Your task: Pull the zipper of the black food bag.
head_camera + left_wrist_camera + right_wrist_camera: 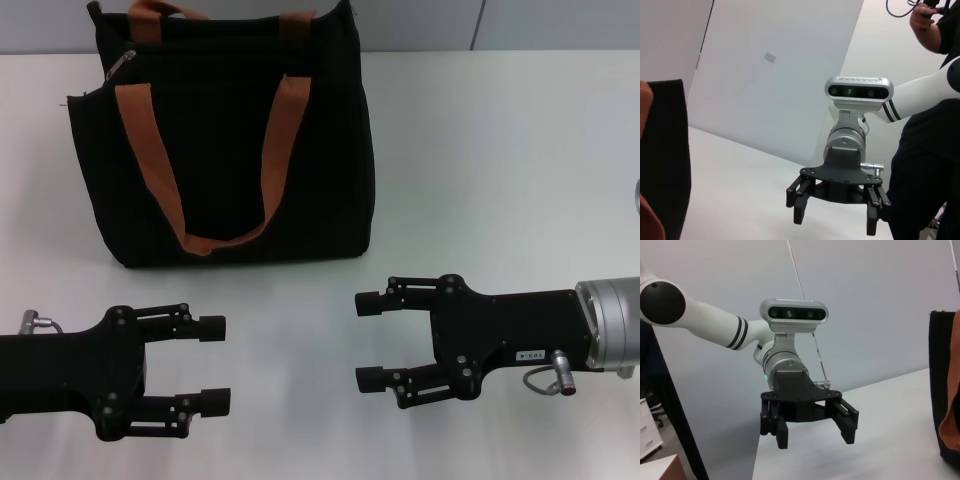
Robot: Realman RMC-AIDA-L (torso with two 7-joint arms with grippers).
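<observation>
Two black claws hover low over a white surface (500, 150), both spread wide with nothing between their fingers and facing each other across a bare gap. Left claw (214, 365) sits at the near left of the head view, right claw (369, 341) at the near right, its silver wrist collar showing behind it. Well beyond them, toward the far left of the surface, stands the black food bag (230, 150), upright and boxy, its two orange-brown straps (150, 150) looping down the front face and meeting in a curve near the bottom. Its zipper (121, 66) (a small silvery pull tab) hangs at the bag's top left corner, near the left strap; neither claw touches it or the bag. From the left wrist camera the right claw (835, 217) appears across the surface, fingers parted, with the bag's edge (665, 165) at the frame's side and a person in dark clothing (930, 150) standing behind. From the right wrist camera the left claw (812, 432) shows likewise spread, the bag's side (940, 390) beside it.
</observation>
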